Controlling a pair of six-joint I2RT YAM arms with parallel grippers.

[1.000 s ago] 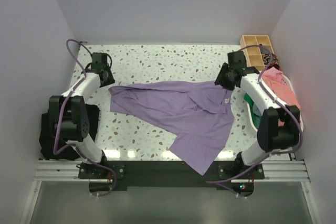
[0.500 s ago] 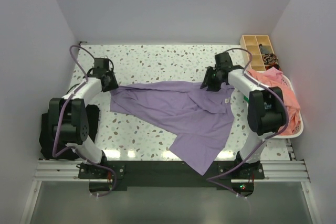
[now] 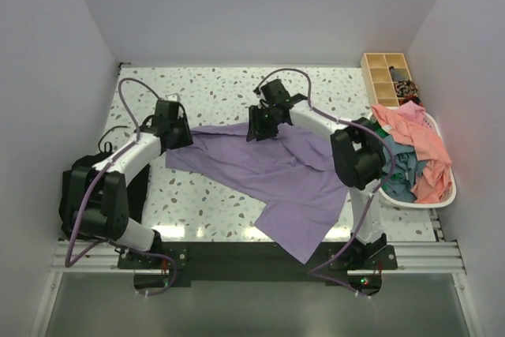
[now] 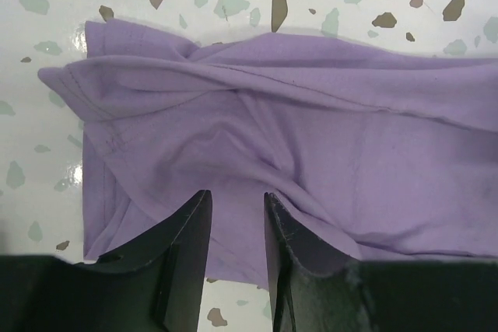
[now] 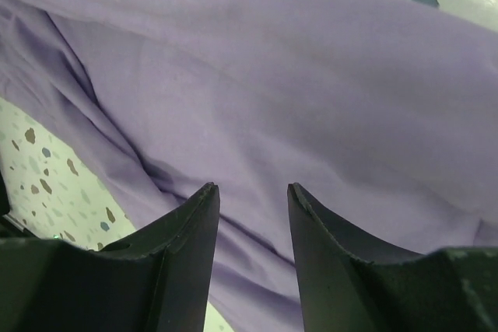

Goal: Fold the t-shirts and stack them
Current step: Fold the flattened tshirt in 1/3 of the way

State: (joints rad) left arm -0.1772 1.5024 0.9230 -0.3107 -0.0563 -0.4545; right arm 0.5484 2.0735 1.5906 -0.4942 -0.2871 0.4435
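Purple t-shirt (image 3: 276, 171) is lying spread but rumpled across the tabletop (image 3: 213, 92), one corner hanging over the near edge. Left gripper (image 4: 233, 215) is hovering over the shirt's left end, jaws parted and empty. Right gripper (image 5: 250, 192) is hovering over the upper edge mid-shirt, jaws parted; can't tell if any cloth is caught. Other t-shirts (image 3: 414, 147) are sitting in the basket (image 3: 446, 195) far right. Risk: a pinch slipping under tension, or uneven pulling skewing the fold.

White speckled table (image 3: 229, 88), lavender t-shirt (image 3: 276, 171) spread across centre frame, white basket (image 3: 442, 199) of clothes at right edge, wooden compartment tray (image 3: 387, 76) upper right
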